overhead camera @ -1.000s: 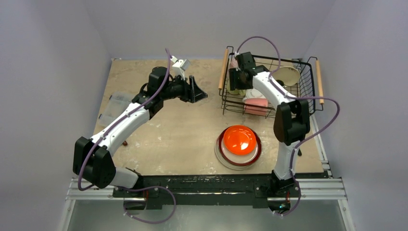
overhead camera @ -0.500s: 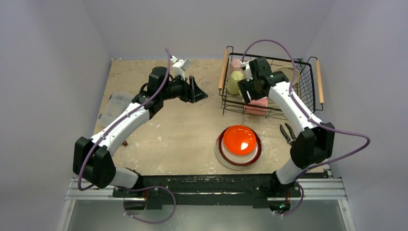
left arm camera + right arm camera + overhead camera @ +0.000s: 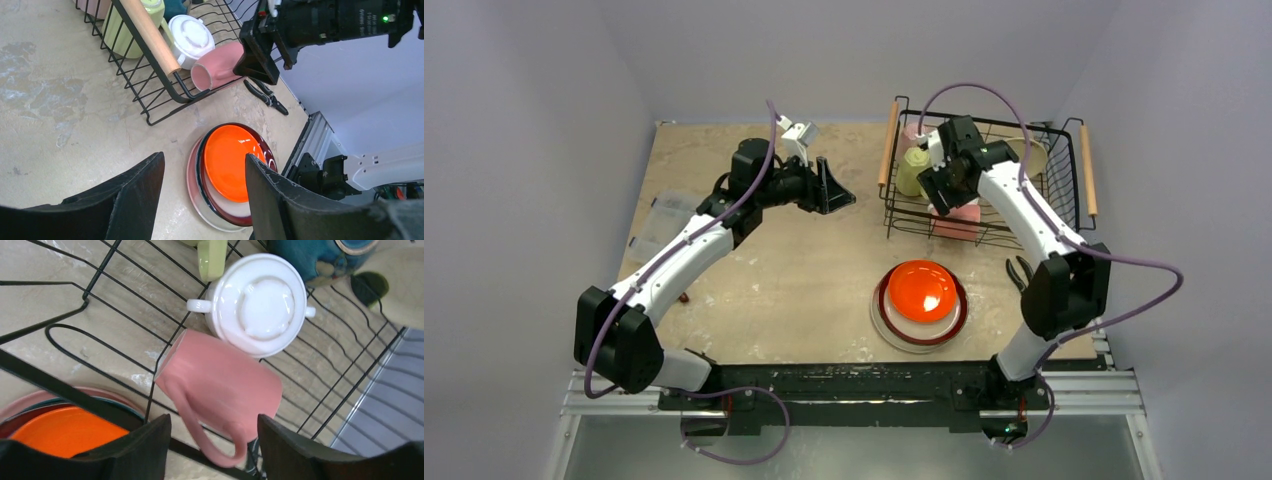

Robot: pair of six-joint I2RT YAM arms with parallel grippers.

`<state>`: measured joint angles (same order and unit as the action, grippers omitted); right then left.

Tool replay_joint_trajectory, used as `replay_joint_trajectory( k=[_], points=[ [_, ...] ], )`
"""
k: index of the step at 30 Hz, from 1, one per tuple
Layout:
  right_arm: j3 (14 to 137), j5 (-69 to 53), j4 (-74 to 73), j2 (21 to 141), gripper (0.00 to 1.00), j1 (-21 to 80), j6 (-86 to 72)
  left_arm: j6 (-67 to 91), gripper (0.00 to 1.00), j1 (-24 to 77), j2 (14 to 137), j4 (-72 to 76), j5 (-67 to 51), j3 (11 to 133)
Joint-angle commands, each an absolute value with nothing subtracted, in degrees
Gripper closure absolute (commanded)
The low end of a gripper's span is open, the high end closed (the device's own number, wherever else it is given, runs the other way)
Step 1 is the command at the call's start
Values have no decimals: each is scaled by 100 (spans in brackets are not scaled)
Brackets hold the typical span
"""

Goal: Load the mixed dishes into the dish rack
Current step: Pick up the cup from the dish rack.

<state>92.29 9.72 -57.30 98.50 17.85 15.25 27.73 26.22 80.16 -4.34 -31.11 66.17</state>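
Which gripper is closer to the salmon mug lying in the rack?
Right. The right gripper hovers just above the salmon mug; the left gripper hangs outside the dish rack.

Salmon mug [image 3: 225, 385] beside white sugar bowl [image 3: 260, 302]

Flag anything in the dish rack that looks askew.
The salmon mug lies on its side in the dish rack, beside the white sugar bowl, not upright. Also, black pliers lie on the table just outside the rack.
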Motion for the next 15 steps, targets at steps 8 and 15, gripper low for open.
replay_joint_trajectory(
  k=[8, 15],
  points=[
    [8597, 112, -4468, 8069, 18, 1762, -1202, 2856, 41, 2571, 7846, -193, -3250, 6849],
    [9139, -452, -5343, 8712, 58, 1480, -1227, 2827, 41, 2575, 7842, -218, -3237, 6850]
  ],
)
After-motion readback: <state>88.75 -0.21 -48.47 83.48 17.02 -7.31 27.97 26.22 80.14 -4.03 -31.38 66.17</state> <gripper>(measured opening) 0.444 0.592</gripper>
